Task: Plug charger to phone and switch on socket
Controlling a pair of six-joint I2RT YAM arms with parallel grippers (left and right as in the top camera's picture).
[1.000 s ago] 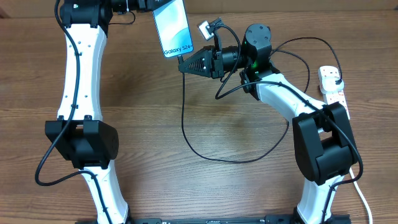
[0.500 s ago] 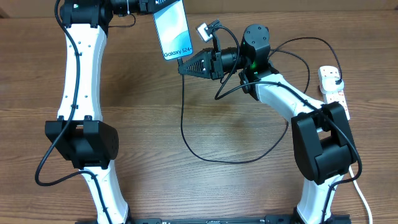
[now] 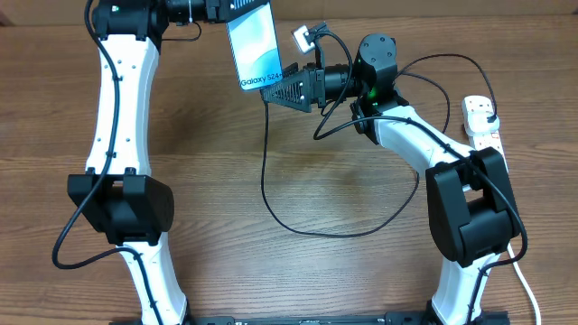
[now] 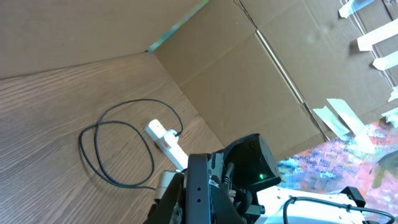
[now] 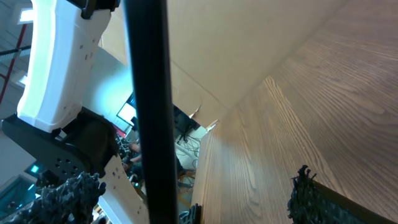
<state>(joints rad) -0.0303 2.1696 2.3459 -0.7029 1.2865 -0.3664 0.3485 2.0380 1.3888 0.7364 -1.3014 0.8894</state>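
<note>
My left gripper (image 3: 233, 9) is shut on the top end of the phone (image 3: 253, 47), holding it raised at the table's far edge with its blue screen facing up. In the left wrist view the phone's dark edge (image 4: 199, 186) stands between my fingers. My right gripper (image 3: 275, 88) is open at the phone's lower end. Its rough black fingertips (image 5: 62, 193) stand wide apart on either side of the phone's edge (image 5: 147, 93). The charger cable (image 3: 298, 226) hangs from the phone's bottom, loops over the table and runs to the socket (image 3: 483, 126). The connector itself is hidden.
The white socket strip (image 4: 165, 139) lies by the right edge with its thick white cord (image 3: 526, 280) trailing to the front. Cardboard walls (image 4: 249, 68) close off the back. Both arm bases stand at the table's front.
My right gripper has gone from shut to open at the phone's lower end. The phone has shifted slightly towards the front and right.
</note>
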